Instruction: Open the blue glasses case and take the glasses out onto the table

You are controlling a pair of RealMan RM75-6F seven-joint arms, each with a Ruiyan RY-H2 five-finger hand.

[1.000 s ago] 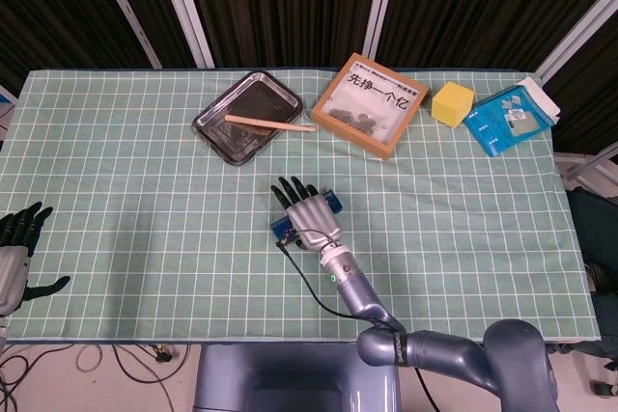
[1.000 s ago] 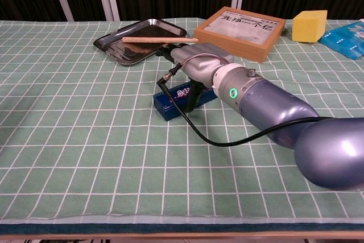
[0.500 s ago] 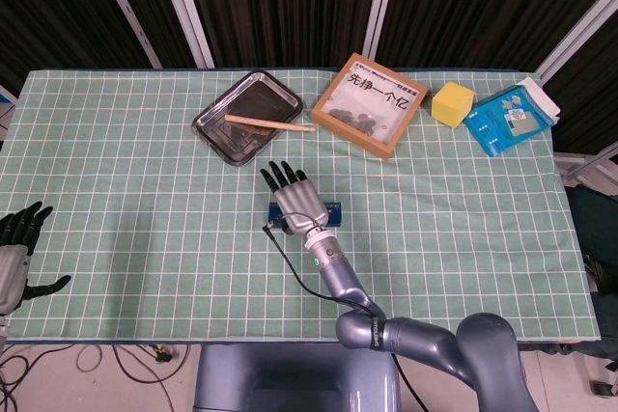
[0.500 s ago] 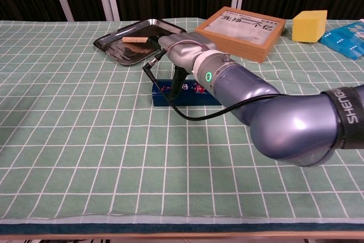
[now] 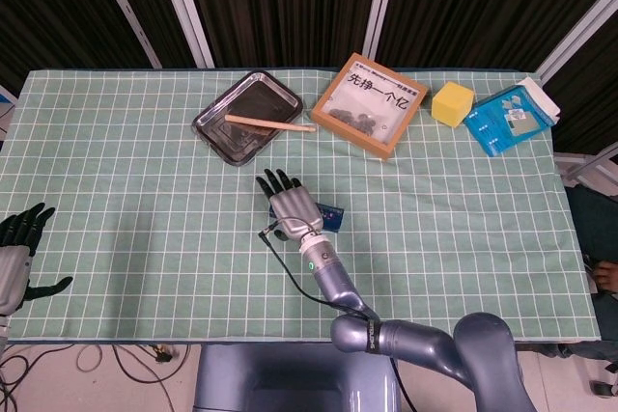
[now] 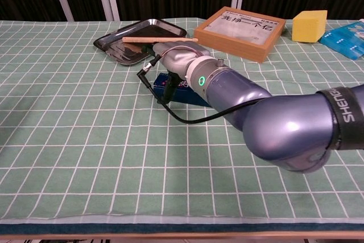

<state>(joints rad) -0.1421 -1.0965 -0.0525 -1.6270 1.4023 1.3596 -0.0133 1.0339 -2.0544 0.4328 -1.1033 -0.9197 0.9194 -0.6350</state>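
The right hand [image 5: 291, 205] lies palm-down over the blue glasses case [image 5: 326, 216], fingers [image 5: 275, 182] extended and slightly spread, covering the case's left part; whether it actually grips the case cannot be told, and the case lid appears closed beneath and just right of the palm. The left hand [image 5: 17, 248], holding nothing with fingers apart, sits well apart at the table's [image 5: 116, 190] near-left edge. Beyond the right fingertips lies a metal tray [image 5: 217, 127] with a wooden stick [image 5: 270, 123].
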